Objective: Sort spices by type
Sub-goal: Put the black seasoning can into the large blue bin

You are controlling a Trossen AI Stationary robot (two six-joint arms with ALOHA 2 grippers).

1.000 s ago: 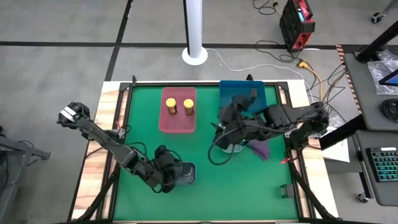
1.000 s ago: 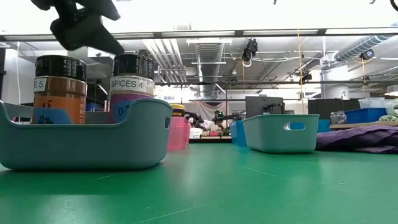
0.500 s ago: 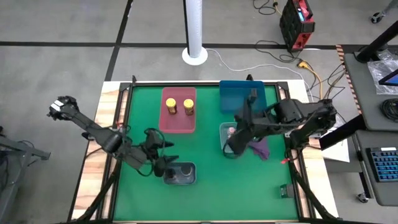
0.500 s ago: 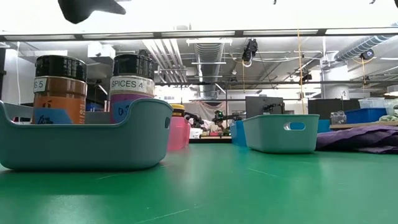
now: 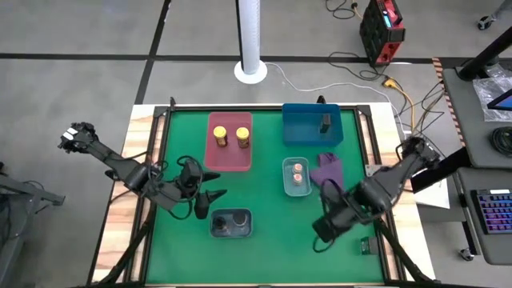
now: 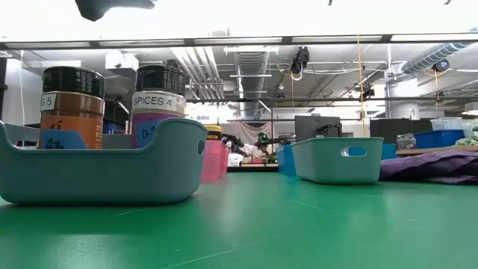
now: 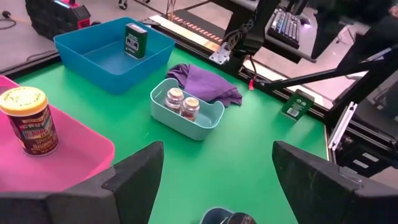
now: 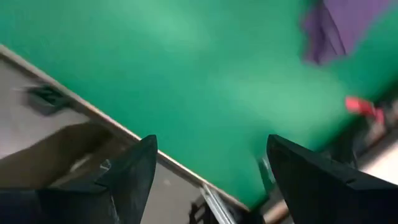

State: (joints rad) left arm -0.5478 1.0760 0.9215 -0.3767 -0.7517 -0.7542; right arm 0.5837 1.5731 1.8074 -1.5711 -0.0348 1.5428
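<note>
Finds the left pincer point(image 5: 210, 200) lifted clear, spread wide and empty, just beside the grey tray point(image 5: 249, 230) at the surface's near edge, where both round dark-lidded jars point(image 6: 72, 104) stand. Records the right pincer point(image 5: 320, 232) pulled back from the pale tray point(image 5: 286, 178) towards the near right, also wide and empty. Judges both drops complete: pinkish-tan jars point(image 5: 298, 172) paired by the purple cloth point(image 5: 328, 170). Farther off, notes yellow-lidded jars point(image 5: 220, 136) in the pink tray point(image 5: 230, 162). Counts only one slim dark jar point(image 5: 326, 122) in the blue tray point(image 5: 304, 134); locates its partner on the surface by the near-right rail.
</note>
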